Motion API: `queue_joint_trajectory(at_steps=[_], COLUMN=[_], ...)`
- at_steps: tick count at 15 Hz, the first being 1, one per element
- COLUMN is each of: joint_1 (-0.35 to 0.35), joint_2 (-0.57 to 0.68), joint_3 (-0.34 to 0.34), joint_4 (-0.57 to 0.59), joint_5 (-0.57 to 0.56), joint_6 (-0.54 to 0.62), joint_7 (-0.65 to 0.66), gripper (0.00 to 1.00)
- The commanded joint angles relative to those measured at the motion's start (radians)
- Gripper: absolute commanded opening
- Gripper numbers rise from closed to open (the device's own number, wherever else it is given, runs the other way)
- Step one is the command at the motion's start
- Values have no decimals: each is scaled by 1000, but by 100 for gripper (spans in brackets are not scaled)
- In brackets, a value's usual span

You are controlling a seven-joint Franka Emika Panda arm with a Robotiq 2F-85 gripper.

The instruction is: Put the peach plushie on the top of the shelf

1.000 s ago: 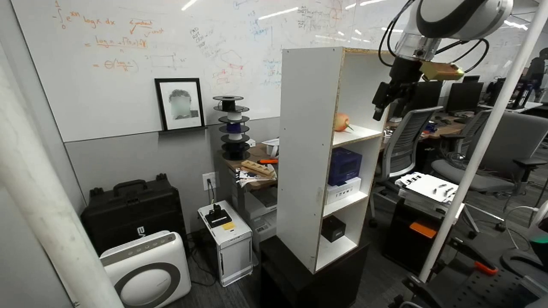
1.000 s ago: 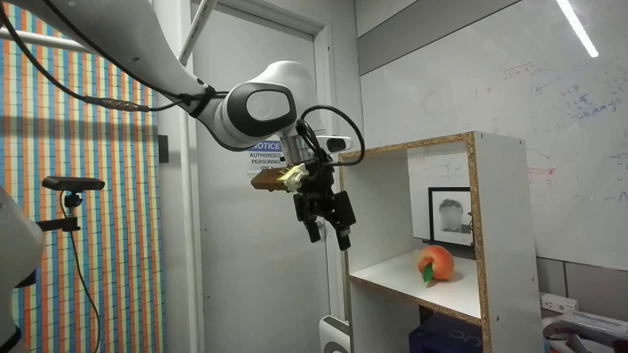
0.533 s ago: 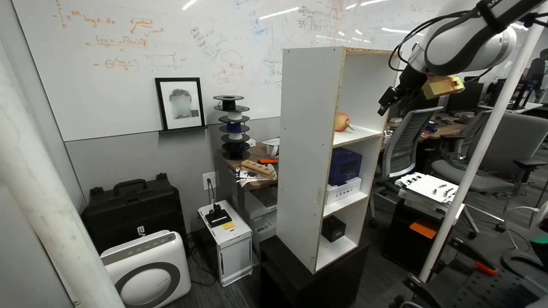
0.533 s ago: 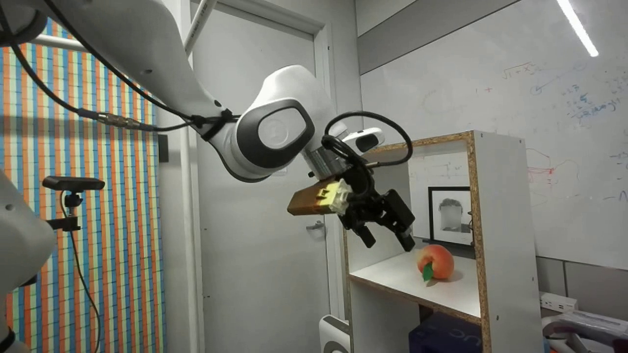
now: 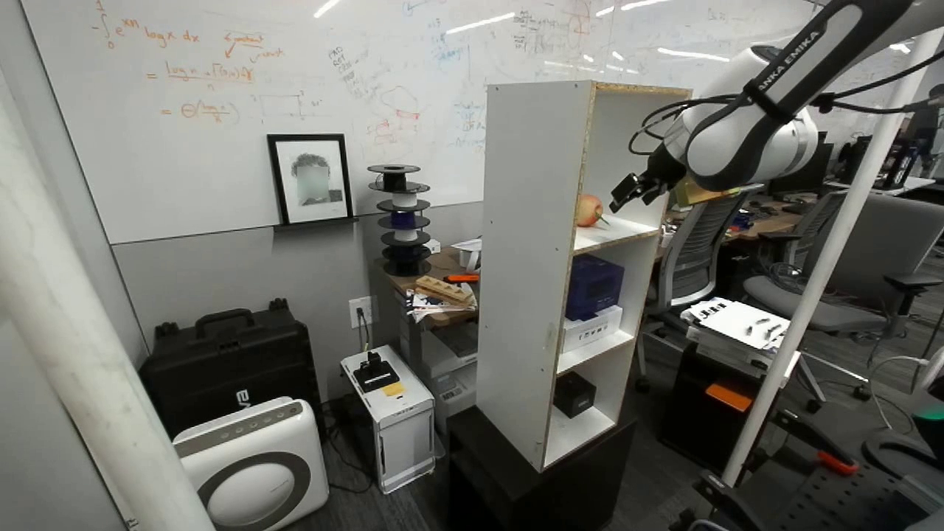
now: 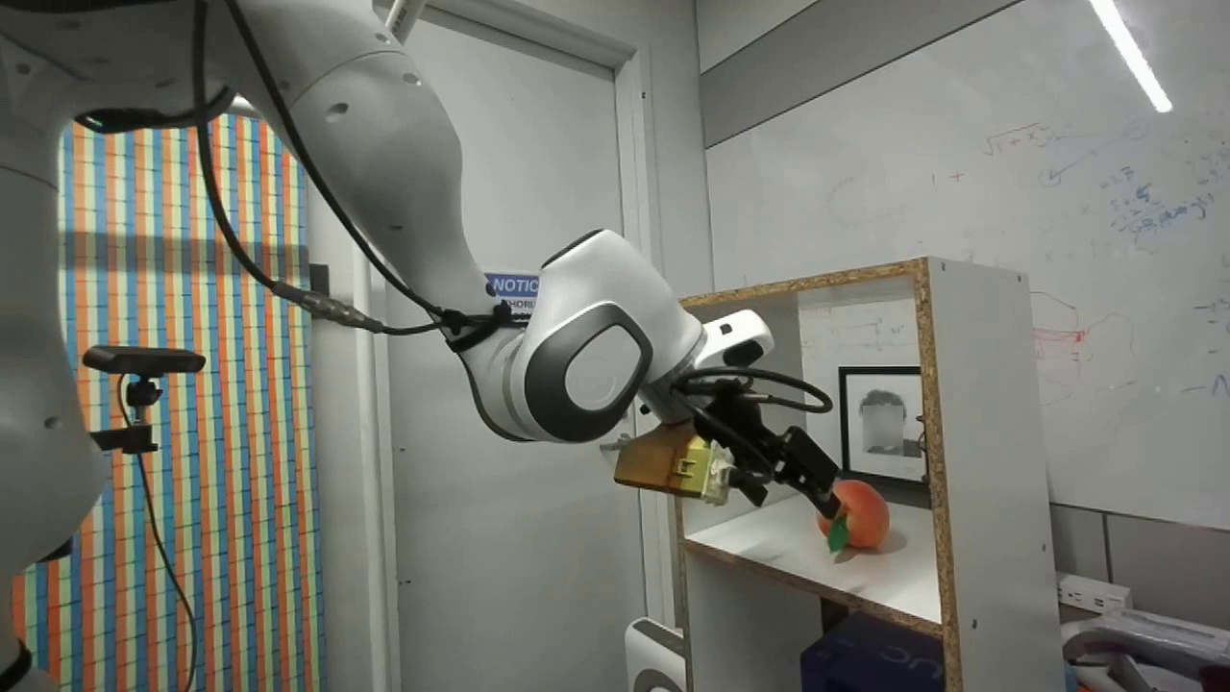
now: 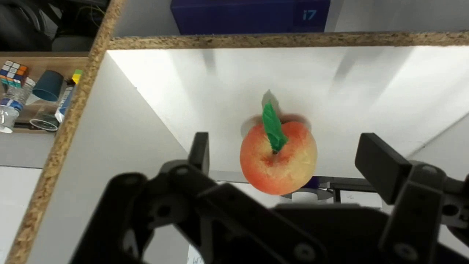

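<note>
Peach point(image 7: 279, 163) sits in top compartment of shelf point(image 5: 535, 243), leaf point(image 6: 838, 533) toward near edge in an exterior view. Hand point(image 7: 287, 157) tilted down at it, jaws spread wide, nothing gripped. Wrist view: peach between fingers point(image 7: 381, 167), gaps left and right. Blue box point(image 5: 594, 286) on white box point(image 5: 592, 330) one compartment down, black box point(image 5: 574, 393) in the bottom one. In an exterior view, spools point(image 5: 403, 219) left of shelf, portrait point(image 5: 311, 181) against far wall point(image 5: 221, 273).

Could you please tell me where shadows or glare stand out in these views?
In the wrist view, the peach plushie casts a soft shadow on the shelf, whose white surface looks nearly washed out in places, and the gripper shows dark; in both exterior views, bright streaks glare on the whiteboard.
</note>
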Motion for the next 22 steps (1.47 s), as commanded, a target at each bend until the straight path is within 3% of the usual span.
queue_joint_trajectory(at_steps=[1,5,10,14,22], joint_1=[33,-5,-44,-61,-25], joint_2=[83,148,220,278,376], joint_3=[11,65,73,62,55], joint_4=[51,100,182,251,339], joint_5=[67,22,6,38,168], joint_6=[134,212,197,222,287], joint_7=[7,92,108,107,123], gripper=[100,100,100,100,100])
